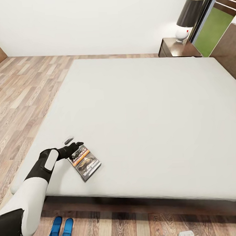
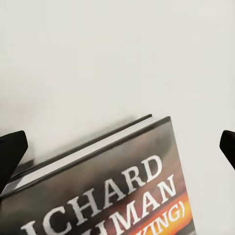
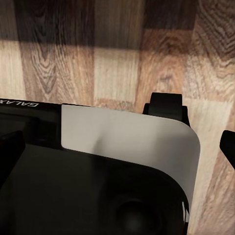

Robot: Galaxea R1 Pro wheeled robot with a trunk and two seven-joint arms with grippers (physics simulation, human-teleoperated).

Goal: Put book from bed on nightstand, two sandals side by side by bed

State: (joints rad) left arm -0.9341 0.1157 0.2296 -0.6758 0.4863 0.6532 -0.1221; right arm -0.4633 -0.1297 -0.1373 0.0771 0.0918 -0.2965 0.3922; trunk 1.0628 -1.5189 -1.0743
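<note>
The left gripper (image 1: 75, 145) is hovering at the book's (image 1: 85, 162) far-left corner on the bed (image 1: 148, 106), its dark fingers (image 1: 78, 144) reaching toward the cover's top edge. In the left wrist view the two fingertips (image 2: 11, 152) are sitting spread wide at either side of the frame, released, with the book (image 2: 112, 191) lying between and below them; whether either tip is touching the cover cannot be told. White block lettering and an orange band are showing on the dark cover there, and the pale mattress (image 2: 117, 54) is lying beyond it.

The book is lying flat on the mattress toward the 7 o'clock part of the head view, close to the bed's near edge and angled with its long side running toward 5 o'clock. The left arm (image 1: 34, 181), white with black joints, is stretching up from the 8 o'clock corner.

The two sandals (image 1: 61, 232) are lying side by side on the wood-plank floor (image 1: 20, 95) at 7 o'clock, just off the bed's near edge, touching or nearly so.

At 1 o'clock the nightstand (image 1: 176, 48) is standing beside the bed's far corner, carrying a lamp (image 1: 187, 19) with a dark shade and a white base.

In the right wrist view the right gripper's fingers (image 3: 11, 152) are sitting apart at the frame's sides, holding nothing, over part of the robot's black and white body (image 3: 122, 161) and the floor (image 3: 117, 63).
</note>
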